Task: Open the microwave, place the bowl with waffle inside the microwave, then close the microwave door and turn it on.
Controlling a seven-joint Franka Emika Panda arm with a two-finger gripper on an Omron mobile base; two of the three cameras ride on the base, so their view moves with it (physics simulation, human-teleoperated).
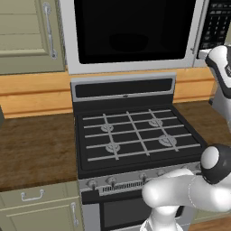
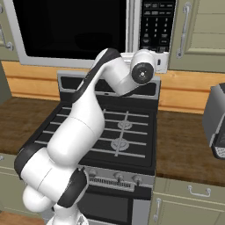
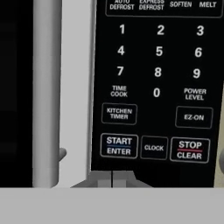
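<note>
in the left base view the microwave (image 1: 135,34) hangs above the stove (image 1: 135,135), its door (image 1: 133,31) shut flat against the body, the glass black. a dim rounded shape behind the glass may be the bowl, but it is too dark to be sure, and the waffle cannot be made out. the arm reaches up at about 2 o'clock toward the keypad (image 1: 216,25). brown counter runs to either side of the stove, beige cabinets sit at 10 o'clock and below, and an orange-wood strip lines the wall.

in the right base view the arm bends up from 7 o'clock and its wrist ends just below the keypad (image 2: 157,24), at about 1 o'clock. the hand is partly hidden behind the wrist. a grey toaster-like box (image 2: 217,125) stands on the counter at 3 o'clock, well apart from the stove.

in the hand view the gripper (image 3: 112,178) sits at 6 o'clock, its tips drawn together with no gap and nothing between them. the start button (image 3: 118,145) lies just above them, toward 11 o'clock; the stop button (image 3: 189,149) is at 4 o'clock and the door's bar handle (image 3: 46,92) at 9 o'clock. the step in hand looks like turning the oven on: the tips should shift slightly up and left, then press straight in, keeping off the clock key beside it.
</note>
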